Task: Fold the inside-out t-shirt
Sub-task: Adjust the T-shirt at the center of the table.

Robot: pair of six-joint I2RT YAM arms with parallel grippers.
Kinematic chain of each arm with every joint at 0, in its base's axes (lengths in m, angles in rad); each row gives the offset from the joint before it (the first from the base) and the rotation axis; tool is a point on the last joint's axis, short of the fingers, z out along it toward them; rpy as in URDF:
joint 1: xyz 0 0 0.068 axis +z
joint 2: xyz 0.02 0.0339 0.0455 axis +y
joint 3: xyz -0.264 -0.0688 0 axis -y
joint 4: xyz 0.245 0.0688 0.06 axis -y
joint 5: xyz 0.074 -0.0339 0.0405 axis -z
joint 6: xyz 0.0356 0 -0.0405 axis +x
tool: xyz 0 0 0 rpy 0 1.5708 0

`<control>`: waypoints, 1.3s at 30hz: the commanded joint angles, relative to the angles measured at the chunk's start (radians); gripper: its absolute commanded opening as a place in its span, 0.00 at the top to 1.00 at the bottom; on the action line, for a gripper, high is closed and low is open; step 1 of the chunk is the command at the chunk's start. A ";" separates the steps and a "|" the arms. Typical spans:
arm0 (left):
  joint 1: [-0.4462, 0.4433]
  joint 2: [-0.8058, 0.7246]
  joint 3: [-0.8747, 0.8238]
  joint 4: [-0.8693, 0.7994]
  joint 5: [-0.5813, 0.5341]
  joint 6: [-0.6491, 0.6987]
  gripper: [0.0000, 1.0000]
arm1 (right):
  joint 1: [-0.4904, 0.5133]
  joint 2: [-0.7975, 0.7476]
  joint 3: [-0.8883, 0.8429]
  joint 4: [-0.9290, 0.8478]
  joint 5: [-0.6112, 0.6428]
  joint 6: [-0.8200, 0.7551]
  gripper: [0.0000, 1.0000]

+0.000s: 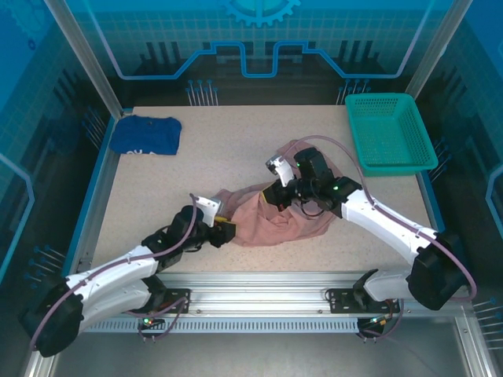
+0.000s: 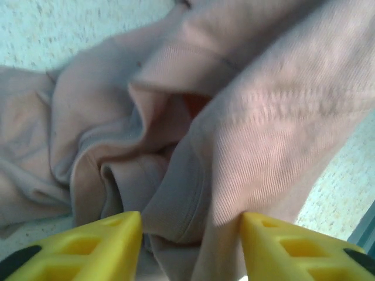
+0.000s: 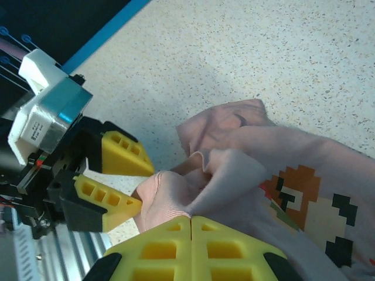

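Towards the near edge of the table (image 1: pixel 157 181), the left gripper (image 1: pixel 223 232) is seen with jaws apart astride a hem of the inside-out t-shirt (image 1: pixel 267 224). The right gripper (image 1: pixel 279 195) is pinched shut on a fold. A regrasp is judged under way, and spreading the bunched, wrinkled salmon cloth flat is called for next.

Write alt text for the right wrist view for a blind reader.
The right hand is shut on a bunched fold of the salmon t-shirt, whose pixel-style print shows. Beside it, the left hand stands open at the fabric's edge, over a speckled table.
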 commanded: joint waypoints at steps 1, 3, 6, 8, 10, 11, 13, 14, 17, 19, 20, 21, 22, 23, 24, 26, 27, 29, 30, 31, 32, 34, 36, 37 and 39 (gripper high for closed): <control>-0.015 -0.029 0.084 0.046 -0.031 0.063 0.40 | -0.022 -0.014 0.038 -0.031 -0.084 0.061 1.00; -0.039 -0.011 0.131 0.037 -0.034 0.101 0.32 | -0.031 -0.009 0.048 -0.025 -0.109 0.099 1.00; -0.084 0.047 0.196 0.043 -0.040 0.152 0.20 | -0.038 -0.001 0.050 0.005 -0.149 0.160 1.00; -0.105 0.113 0.241 0.042 -0.054 0.179 0.17 | -0.040 0.000 0.045 0.038 -0.176 0.198 1.00; -0.109 0.191 0.282 0.048 -0.083 0.178 0.17 | -0.041 -0.005 0.037 0.080 -0.210 0.236 1.00; -0.108 0.230 0.303 0.060 -0.092 0.178 0.18 | -0.040 -0.009 0.030 0.105 -0.230 0.259 1.00; -0.109 0.300 0.332 0.100 -0.096 0.175 0.22 | -0.040 -0.019 0.018 0.142 -0.256 0.290 1.00; -0.107 0.331 0.348 0.119 -0.103 0.165 0.30 | -0.041 -0.027 0.009 0.153 -0.264 0.301 1.00; -0.097 0.369 0.367 0.154 -0.091 0.138 0.61 | -0.053 -0.067 -0.018 0.124 -0.227 0.297 1.00; -0.083 0.362 0.359 0.166 -0.046 0.116 0.84 | -0.070 -0.114 -0.047 0.072 -0.155 0.268 0.92; -0.075 0.354 0.353 0.169 -0.021 0.104 0.95 | -0.071 -0.143 -0.058 0.028 -0.077 0.234 0.82; -0.066 0.345 0.344 0.170 0.003 0.093 1.00 | -0.068 -0.175 -0.069 -0.020 0.016 0.200 0.70; -0.062 0.336 0.338 0.171 0.024 0.085 1.00 | -0.067 -0.199 -0.084 -0.051 0.090 0.178 0.62; -0.056 0.323 0.328 0.174 0.044 0.080 1.00 | -0.065 -0.229 -0.106 -0.072 0.172 0.153 0.54; -0.054 0.310 0.318 0.176 0.055 0.074 1.00 | -0.062 -0.255 -0.124 -0.083 0.246 0.130 0.50; -0.051 0.285 0.301 0.182 0.073 0.066 1.00 | -0.050 -0.289 -0.201 -0.078 0.343 0.100 0.46; -0.049 0.274 0.297 0.180 0.076 0.060 1.00 | -0.041 -0.298 -0.230 -0.065 0.362 0.085 0.42; -0.045 0.260 0.297 0.164 0.086 0.054 1.00 | -0.007 -0.295 -0.283 -0.026 0.401 0.063 0.35; -0.043 0.254 0.297 0.160 0.089 0.051 1.00 | 0.016 -0.286 -0.306 -0.001 0.420 0.047 0.34; -0.043 0.252 0.297 0.157 0.091 0.049 1.00 | 0.037 -0.275 -0.321 0.016 0.435 0.034 0.33; -0.041 0.249 0.297 0.153 0.092 0.047 1.00 | 0.057 -0.257 -0.330 0.034 0.458 0.021 0.31; -0.042 0.243 0.298 0.149 0.095 0.046 1.00 | 0.074 -0.218 -0.338 0.070 0.486 -0.003 0.29; -0.039 0.236 0.298 0.144 0.097 0.044 1.00 | 0.074 -0.171 -0.333 0.109 0.510 -0.020 0.30; -0.040 0.234 0.297 0.140 0.097 0.046 1.00 | 0.070 -0.152 -0.324 0.121 0.512 -0.026 0.35; -0.036 0.227 0.290 0.133 0.087 0.054 1.00 | 0.052 -0.116 -0.286 0.127 0.475 -0.032 0.50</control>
